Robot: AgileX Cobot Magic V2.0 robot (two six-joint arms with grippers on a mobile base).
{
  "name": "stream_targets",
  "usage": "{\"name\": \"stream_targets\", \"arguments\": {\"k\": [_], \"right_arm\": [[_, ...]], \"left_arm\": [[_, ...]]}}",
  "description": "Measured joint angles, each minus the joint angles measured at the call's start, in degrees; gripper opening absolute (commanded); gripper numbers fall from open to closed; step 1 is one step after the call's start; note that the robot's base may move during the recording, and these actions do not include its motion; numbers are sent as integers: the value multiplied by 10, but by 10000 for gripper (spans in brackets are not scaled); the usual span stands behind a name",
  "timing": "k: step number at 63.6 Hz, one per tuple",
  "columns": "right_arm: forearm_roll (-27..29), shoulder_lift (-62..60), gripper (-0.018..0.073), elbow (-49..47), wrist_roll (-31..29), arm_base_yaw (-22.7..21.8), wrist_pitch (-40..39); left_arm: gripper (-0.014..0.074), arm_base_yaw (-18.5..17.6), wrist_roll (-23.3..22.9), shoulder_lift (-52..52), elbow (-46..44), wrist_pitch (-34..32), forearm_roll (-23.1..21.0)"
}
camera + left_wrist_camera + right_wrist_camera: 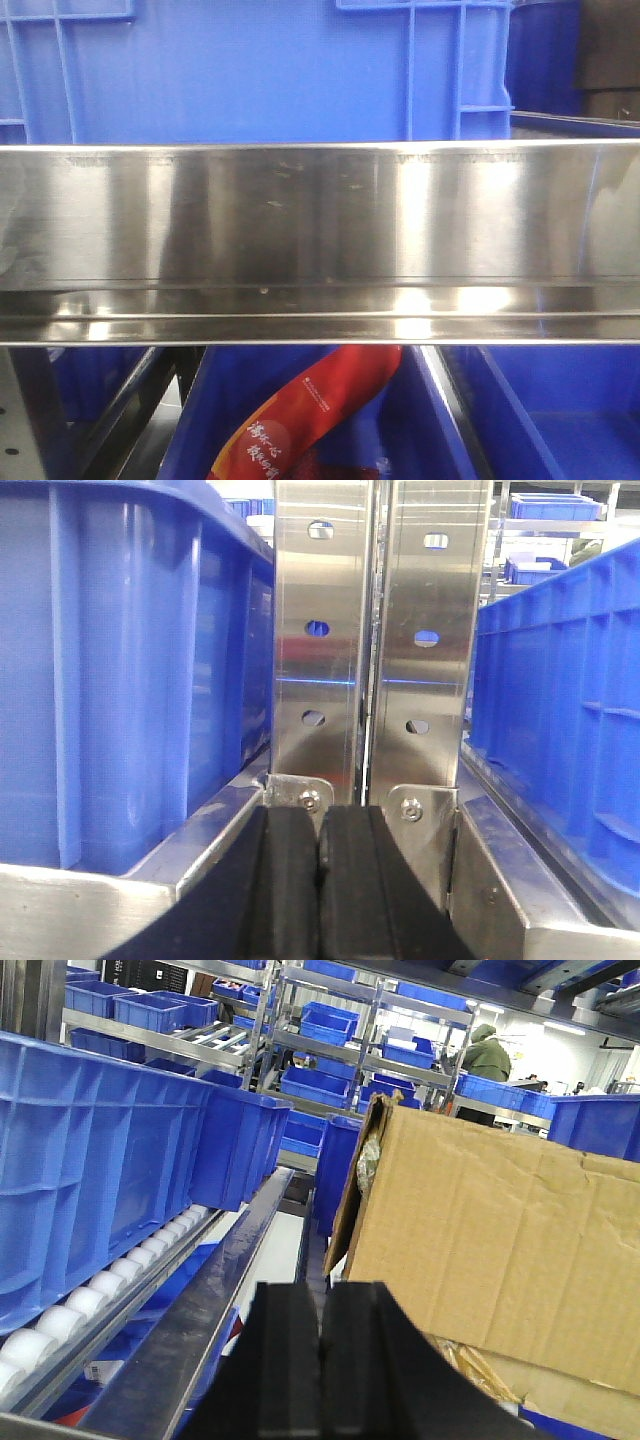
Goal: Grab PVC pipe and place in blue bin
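The PVC pipe is out of view in every frame. My left gripper (320, 825) is shut with its black pads pressed together and nothing between them; it faces two steel rack uprights (372, 640), with a blue bin (120, 670) close on its left and another blue bin (560, 710) on its right. My right gripper (321, 1305) is also shut and empty, hovering above a steel rail (210, 1300) beside a cardboard box (490, 1250). A large blue bin (250, 70) fills the top of the front view.
A wide steel shelf beam (320, 240) spans the front view; below it lies a red packet (300, 410) inside a lower blue bin. White rollers (110, 1280) run under blue bins (90, 1160) on the left. Racks of blue bins and a person (487, 1055) stand far behind.
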Motion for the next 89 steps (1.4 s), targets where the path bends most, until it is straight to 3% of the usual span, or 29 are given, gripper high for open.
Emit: {"name": "stream_targets", "arguments": {"k": [64, 77, 89], "right_arm": [[0, 0, -163, 2, 1, 0, -2], [-16, 1, -163, 35, 57, 0, -54], [-99, 1, -163, 51, 166, 0, -68]], "left_arm": [[-111, 0, 0, 0, 0, 0, -1], [-111, 0, 0, 0, 0, 0, -1], [-111, 0, 0, 0, 0, 0, -1]]}}
